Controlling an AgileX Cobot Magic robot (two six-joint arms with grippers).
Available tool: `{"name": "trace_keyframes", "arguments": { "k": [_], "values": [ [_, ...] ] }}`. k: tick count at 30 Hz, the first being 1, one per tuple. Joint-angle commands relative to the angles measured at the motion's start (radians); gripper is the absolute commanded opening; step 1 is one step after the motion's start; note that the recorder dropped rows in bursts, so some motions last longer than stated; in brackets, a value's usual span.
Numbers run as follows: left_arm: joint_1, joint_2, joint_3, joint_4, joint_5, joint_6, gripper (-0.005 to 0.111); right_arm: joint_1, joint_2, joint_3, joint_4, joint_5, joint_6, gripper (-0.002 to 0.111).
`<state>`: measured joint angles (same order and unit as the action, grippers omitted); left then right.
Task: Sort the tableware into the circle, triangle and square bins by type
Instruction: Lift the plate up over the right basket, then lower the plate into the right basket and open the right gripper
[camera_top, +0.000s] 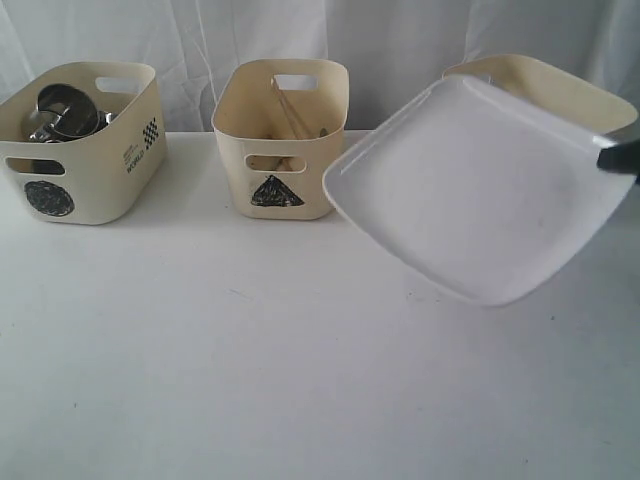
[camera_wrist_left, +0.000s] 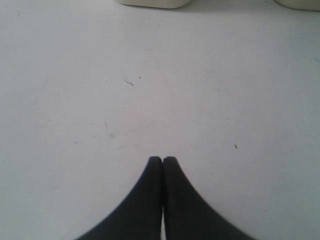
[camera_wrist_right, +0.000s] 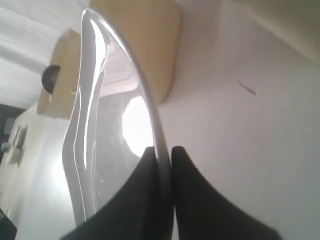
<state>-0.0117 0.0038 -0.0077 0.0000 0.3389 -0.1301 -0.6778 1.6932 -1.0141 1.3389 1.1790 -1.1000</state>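
Left gripper (camera_wrist_left: 162, 159): jaws pressed flat together and empty, hanging over bare white table (camera_top: 250, 380). It shows only in its own wrist view, where two bin bases sit past the fingertips, well apart from them.

Exterior view, left to right:

- 10 o'clock on the table: circle bin (camera_top: 100, 170), cream, upright, with a round dark label on its front wall. Steel tableware (camera_top: 68, 112) is piled inside, reaching about rim height. The pieces overlap, so I cannot count them.
- 12 o'clock: triangle bin (camera_top: 320, 160), same make, with a dark triangle label on its front. Wooden chopsticks (camera_top: 292, 115) lean inside it, tips up toward the back wall. Other contents are too dim to name. There is a clear gap between this bin and the circle bin.
- 2 o'clock: large white plate (camera_top: 470, 190), rounded-rectangle, off the table and steeply tilted. Its hollow face is turned toward the camera and its low edge points to about 6 o'clock. Its 9 o'clock corner comes just beside the triangle bin; whether they touch is not resolvable.
- Right gripper (camera_wrist_right: 163, 150): clamped on the plate rim, one finger on each face, the rim running edge-on between them in the wrist view. In the exterior view it enters at the plate's 2 o'clock corner.
- Behind the plate: square bin (camera_top: 570, 85), only its back rim and inner wall visible. The plate covers its front and label. I cannot tell whether the plate's upper edge rests on the rim or merely overlaps it.
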Motion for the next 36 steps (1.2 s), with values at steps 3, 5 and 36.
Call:
{"name": "trace_keyframes", "arguments": {
  "k": [3, 5, 36],
  "values": [
    [-0.004, -0.004, 0.008, -0.01, 0.028, 0.0, 0.001, 0.0, -0.005, -0.179, 0.252, 0.042, 0.091, 0.0],
    [-0.004, -0.004, 0.008, -0.01, 0.028, 0.0, 0.001, 0.0, 0.006, -0.237, 0.289, 0.026, 0.119, 0.0],
    [-0.004, -0.004, 0.008, -0.01, 0.028, 0.0, 0.001, 0.165, 0.393, -0.673, 0.307, -0.79, -0.336, 0.0]
  ]
}}
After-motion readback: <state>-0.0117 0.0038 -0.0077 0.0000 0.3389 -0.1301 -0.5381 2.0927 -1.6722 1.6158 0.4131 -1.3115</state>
